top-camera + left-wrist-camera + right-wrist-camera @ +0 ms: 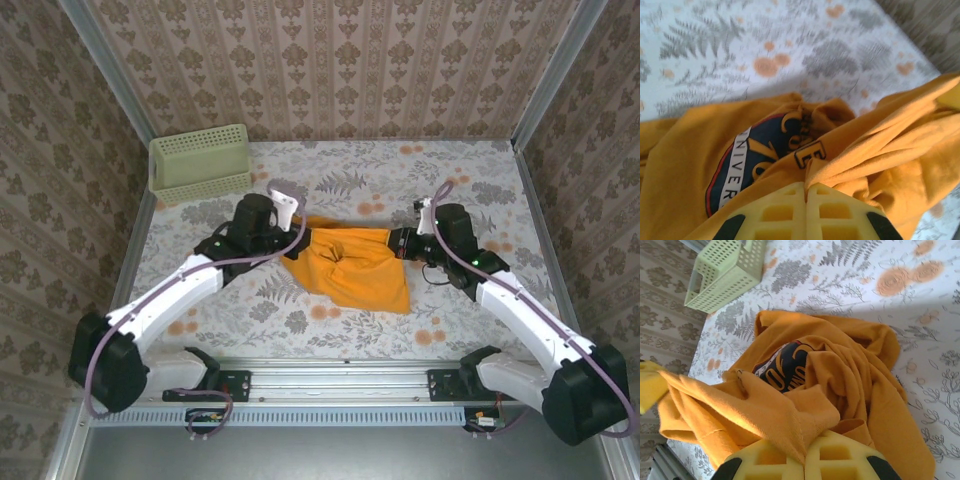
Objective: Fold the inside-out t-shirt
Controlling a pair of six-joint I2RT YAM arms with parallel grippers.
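Note:
The orange-yellow t-shirt (352, 264) hangs stretched between my two grippers over the middle of the table, its lower part drooping toward the near edge. My left gripper (292, 247) is shut on its left edge; my right gripper (397, 243) is shut on its right edge. In the left wrist view the yellow fingers (806, 192) pinch a fold of the t-shirt (880, 145), with the dark blue and white print (755, 160) showing inside. From the right wrist camera, the gripper (804, 462) clamps a bunched fold of the t-shirt (765, 410), the print (787, 367) partly visible.
A pale green mesh basket (200, 163) stands at the back left of the table, also seen as the basket (725, 270) in the right wrist view. The floral tablecloth (420, 170) lies bare behind the shirt. Walls close in the table's sides.

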